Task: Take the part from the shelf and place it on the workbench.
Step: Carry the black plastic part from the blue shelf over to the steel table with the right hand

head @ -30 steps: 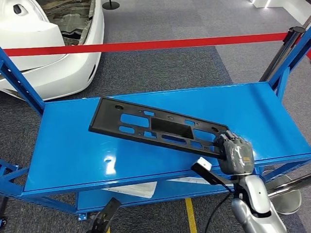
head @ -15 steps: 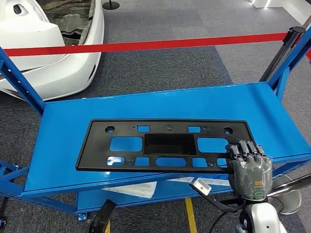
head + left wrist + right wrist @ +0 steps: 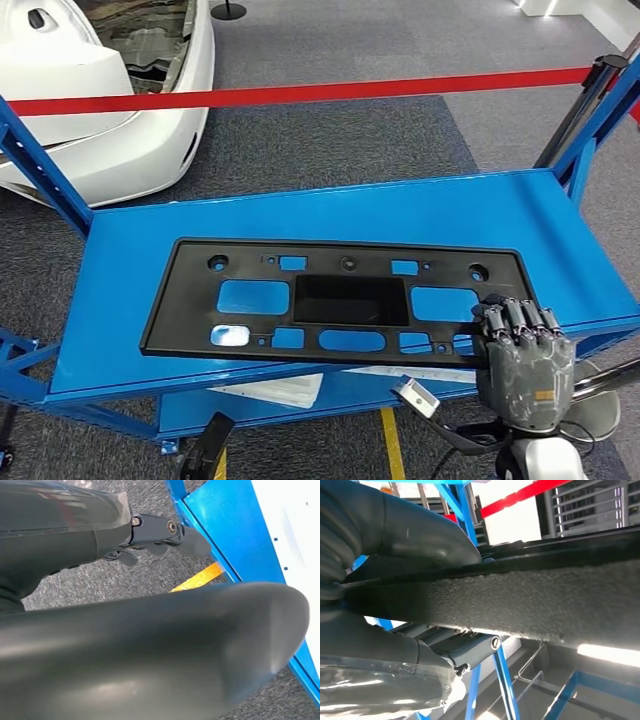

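Grey carpet lies under a smooth, glossy blue metal tabletop (image 3: 136, 290). Held above it is the part (image 3: 332, 300), a long black plastic plate with many cut-out holes and a grainy surface. Its near right corner sticks over the front edge, where the right robot hand (image 3: 523, 358) clamps it, dark fingers on top, thumb below. The left robot hand (image 3: 166, 530) hangs beside the frame, fingers apart, holding nothing. Behind, a red belt (image 3: 302, 94) and a white car body (image 3: 113, 110).

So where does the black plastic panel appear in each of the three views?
Head view: black panel held above the blue bench top, right hand at its right end.
Left wrist view: not in it.
Right wrist view: rough black edge across the middle.
Shared landmark: blue frame.
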Available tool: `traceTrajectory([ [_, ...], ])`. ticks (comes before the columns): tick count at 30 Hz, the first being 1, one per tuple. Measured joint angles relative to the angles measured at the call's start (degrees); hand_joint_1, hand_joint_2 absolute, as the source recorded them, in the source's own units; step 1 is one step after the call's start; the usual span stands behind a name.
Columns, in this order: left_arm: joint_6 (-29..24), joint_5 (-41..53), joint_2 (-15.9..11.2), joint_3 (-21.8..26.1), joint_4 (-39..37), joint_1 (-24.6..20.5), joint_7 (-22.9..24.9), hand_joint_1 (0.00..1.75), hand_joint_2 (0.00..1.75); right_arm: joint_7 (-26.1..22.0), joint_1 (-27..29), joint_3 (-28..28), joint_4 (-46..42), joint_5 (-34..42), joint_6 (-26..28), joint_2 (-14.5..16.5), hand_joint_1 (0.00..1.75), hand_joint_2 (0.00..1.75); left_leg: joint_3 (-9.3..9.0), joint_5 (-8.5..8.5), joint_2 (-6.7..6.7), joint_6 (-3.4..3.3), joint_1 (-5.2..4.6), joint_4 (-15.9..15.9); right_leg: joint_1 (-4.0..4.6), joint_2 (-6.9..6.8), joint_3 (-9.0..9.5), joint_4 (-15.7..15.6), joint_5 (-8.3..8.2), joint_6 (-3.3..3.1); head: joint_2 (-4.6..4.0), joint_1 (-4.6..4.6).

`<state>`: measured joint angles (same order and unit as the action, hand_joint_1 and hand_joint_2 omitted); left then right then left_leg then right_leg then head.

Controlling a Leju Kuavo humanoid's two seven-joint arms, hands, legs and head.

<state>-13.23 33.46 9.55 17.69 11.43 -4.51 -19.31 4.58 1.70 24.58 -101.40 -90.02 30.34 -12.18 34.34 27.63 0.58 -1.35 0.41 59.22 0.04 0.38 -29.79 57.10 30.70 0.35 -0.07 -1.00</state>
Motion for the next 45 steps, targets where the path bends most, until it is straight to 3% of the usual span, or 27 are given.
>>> traceTrajectory([
  [5,0.34,0.01,0.00,0.50,0.00,0.42,-1.15,0.00,0.00,-2.38,2.38,-0.95,-2.75,0.02,4.03,-0.19,1.75,1.75,0.01,0.01,0.00,0.00,0.00,0.00,0.00,0.00,-0.02,0.00,0.02,0.02,0.00,-0.01],
  [9,0.59,0.01,0.00,1.11,0.00,0.81,-1.87,0.00,1.75,-12.92,6.30,-4.99,-5.41,0.02,7.85,3.18,1.75,1.75,0.03,0.04,0.01,0.02,0.00,-0.01,0.00,-0.01,-0.03,-0.01,0.08,0.08,0.00,0.00],
  [15,1.16,-0.10,0.00,2.30,0.00,1.06,-2.55,0.00,1.75,-25.72,10.98,-11.41,-8.81,0.03,9.17,11.01,1.75,1.75,0.01,0.04,0.00,0.03,0.04,-0.03,0.02,0.00,-0.01,0.00,0.11,0.04,0.00,0.00],
  [19,2.04,-0.11,0.00,3.24,0.00,1.06,-2.97,0.00,1.75,-30.07,12.02,-14.42,-9.37,0.01,9.20,14.56,1.75,1.75,0.00,0.04,0.00,0.03,0.04,-0.03,0.02,0.00,0.01,0.00,0.11,0.04,0.00,-0.01],
  [27,2.25,-0.07,0.00,4.27,0.00,1.04,-3.02,0.00,1.75,-30.75,12.45,-16.74,-9.42,0.03,9.22,17.25,1.75,1.75,0.01,0.04,0.00,0.03,0.00,-0.02,0.00,0.00,0.00,-0.01,0.11,0.04,0.00,0.00],
  [38,1.54,0.25,0.00,4.72,0.00,0.98,-3.81,0.00,1.75,-29.49,12.23,-17.16,-9.46,0.03,9.22,17.65,1.75,1.75,0.00,0.04,0.00,0.03,0.03,-0.02,0.01,0.00,0.01,0.00,0.11,0.04,0.00,0.00],
  [45,-0.56,1.14,0.00,4.97,0.00,0.88,-1.67,0.00,1.75,-27.44,11.81,-17.33,-8.16,0.01,9.11,17.63,1.75,1.75,0.00,0.04,0.00,0.03,0.02,-0.02,0.01,0.00,0.01,0.00,0.11,0.04,0.00,-0.01],
])
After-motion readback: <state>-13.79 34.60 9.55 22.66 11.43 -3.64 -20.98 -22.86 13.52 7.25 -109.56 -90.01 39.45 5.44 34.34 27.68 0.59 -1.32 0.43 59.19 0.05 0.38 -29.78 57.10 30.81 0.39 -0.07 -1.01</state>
